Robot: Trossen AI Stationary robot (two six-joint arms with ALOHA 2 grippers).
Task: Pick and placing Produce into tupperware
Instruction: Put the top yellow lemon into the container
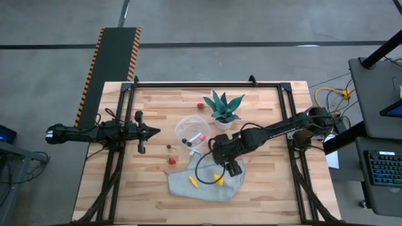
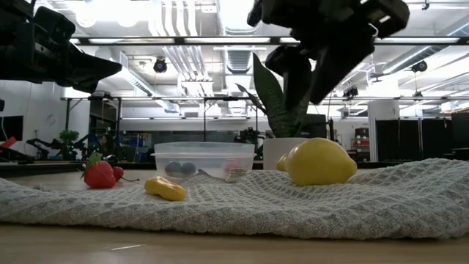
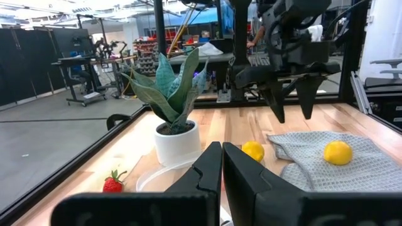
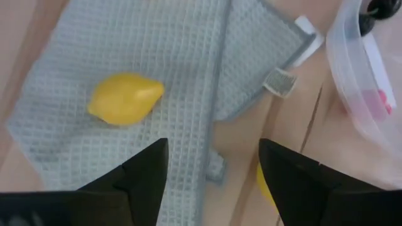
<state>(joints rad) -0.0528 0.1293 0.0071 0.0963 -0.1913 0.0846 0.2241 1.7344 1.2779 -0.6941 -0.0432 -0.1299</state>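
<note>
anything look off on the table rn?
Mostly the grey cloth: it lies rumpled and skewed, one corner folded over beside the clear container, with one lemon on it. Strawberries are scattered loose on the wood. Nothing looks spilled or broken.

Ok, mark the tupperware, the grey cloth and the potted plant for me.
tupperware (image 1: 186, 125): high view, its clear rim.
grey cloth (image 1: 179, 184): high view, bare weave.
potted plant (image 1: 223, 105): high view, teal leaves.

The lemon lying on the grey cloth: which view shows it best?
The low view: the lemon sits large and unobstructed on the cloth. The right wrist view shows it from above, the left wrist view shows it far off, and the high view shows only a yellow speck.
</note>
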